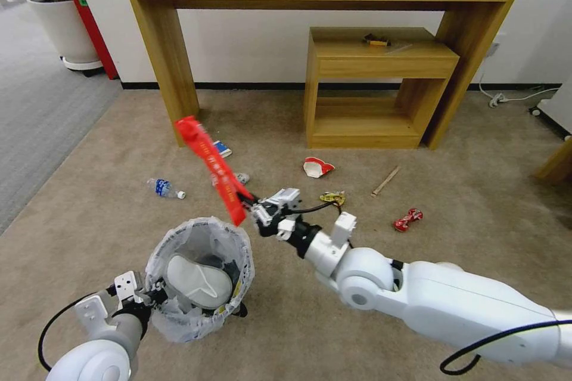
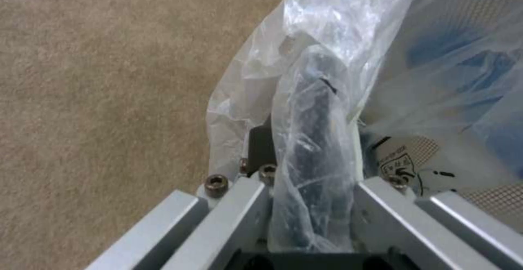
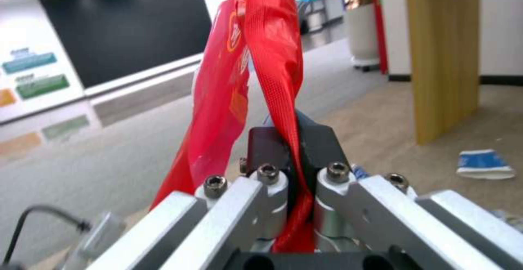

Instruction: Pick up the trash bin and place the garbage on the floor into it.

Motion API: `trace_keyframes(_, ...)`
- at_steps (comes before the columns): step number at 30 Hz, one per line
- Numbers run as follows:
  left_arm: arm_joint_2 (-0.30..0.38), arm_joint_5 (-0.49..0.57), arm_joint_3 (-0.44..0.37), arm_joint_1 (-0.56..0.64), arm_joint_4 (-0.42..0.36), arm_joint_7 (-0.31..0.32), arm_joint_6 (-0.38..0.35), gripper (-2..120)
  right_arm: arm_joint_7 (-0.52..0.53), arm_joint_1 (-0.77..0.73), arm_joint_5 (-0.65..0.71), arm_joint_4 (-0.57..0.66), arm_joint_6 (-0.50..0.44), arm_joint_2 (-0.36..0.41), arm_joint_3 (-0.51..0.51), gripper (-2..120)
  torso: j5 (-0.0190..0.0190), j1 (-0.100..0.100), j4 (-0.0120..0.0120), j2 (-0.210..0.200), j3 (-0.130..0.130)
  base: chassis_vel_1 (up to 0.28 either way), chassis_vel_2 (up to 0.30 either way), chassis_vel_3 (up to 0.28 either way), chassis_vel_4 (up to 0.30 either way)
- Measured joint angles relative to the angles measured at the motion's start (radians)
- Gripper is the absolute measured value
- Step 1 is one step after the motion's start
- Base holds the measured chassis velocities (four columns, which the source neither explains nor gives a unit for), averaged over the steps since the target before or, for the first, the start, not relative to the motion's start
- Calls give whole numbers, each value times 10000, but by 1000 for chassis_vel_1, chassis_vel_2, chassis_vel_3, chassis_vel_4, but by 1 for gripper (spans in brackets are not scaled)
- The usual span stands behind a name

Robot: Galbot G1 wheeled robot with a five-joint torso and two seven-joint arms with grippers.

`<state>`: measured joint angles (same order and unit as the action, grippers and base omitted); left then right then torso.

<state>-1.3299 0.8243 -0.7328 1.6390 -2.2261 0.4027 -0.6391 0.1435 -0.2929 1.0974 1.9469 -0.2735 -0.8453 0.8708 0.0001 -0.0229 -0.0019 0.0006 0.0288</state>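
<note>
Wrapper (image 1: pixel 214 169) is pinched tight in your right gripper (image 1: pixel 250 201), sticking up just beside the trash bin (image 1: pixel 199 276), whose bagged rim your left gripper (image 1: pixel 156 296) clamps above the floor (image 1: pixel 465 190).

1. Your right arm (image 1: pixel 453 303) is glossy white, round-jointed, with a black cable looping behind the claw.
2. Both claws have silver metal bars, hex-head screws and black fingers (image 3: pixel 318 139).
</note>
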Motion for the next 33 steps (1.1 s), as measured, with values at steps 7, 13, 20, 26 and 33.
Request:
trace_keyframes(7, -132, 124, -83, -74, -145, 49, -14, 0, 150, 475, -236, -582, -3, -480, 1205, 0, 1, -1, 0, 0, 0, 0, 0, 0, 0)
trace_keyframes(13, -226, 166, -47, -75, -335, 65, -26, 0, 196, 417, -492, -945, -68, -690, 1612, 0, 2, 0, 0, 0, 0, 0, 0, 0, 0)
trace_keyframes(20, -286, 183, 5, -26, -570, 66, -33, 0, 245, 95, -770, -1287, -108, -860, 1824, 0, 2, 0, 0, 0, 0, 0, 0, 0, 0)
trace_keyframes(26, -193, 258, -58, -42, -567, 68, -34, 0, 427, -88, -881, -1382, -78, -893, 1759, 1, 2, 0, 0, 0, 0, 0, 0, 0, 0)
trace_keyframes(33, -151, 306, -21, -129, -427, 83, -36, 0, 472, -604, -1058, -1466, -2, -803, 1553, 24, 2, 0, 0, 0, 0, 0, 0, 0, 0)
